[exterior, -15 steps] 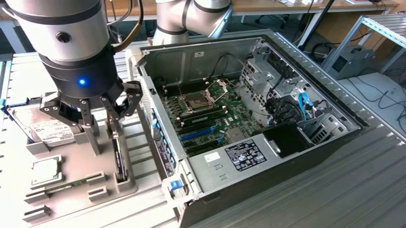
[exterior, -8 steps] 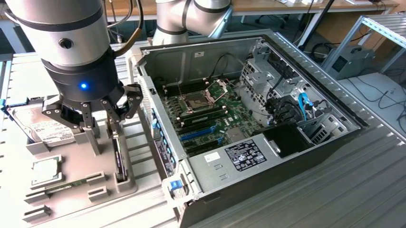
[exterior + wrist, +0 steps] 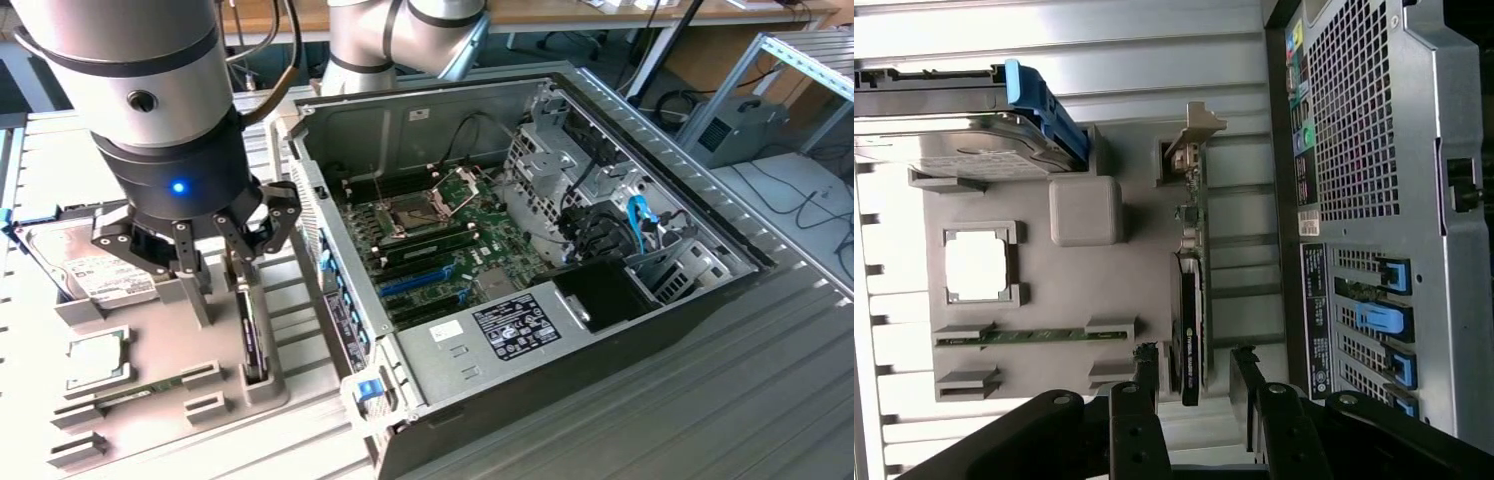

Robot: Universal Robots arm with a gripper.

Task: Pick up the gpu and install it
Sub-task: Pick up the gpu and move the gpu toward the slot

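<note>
My gripper [image 3: 227, 255] spread open above the gpu [image 3: 1191, 300].
Card stands on edge in grey tray [image 3: 1054, 290]; my fingers [image 3: 1145, 372] straddle it, apparently not touching.

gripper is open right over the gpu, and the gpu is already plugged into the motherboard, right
Not quite. The gripper is open right over the gpu, but the gpu is not in the motherboard: it stands on edge in the grey tray beside the computer case, as the exterior view shows.
</note>
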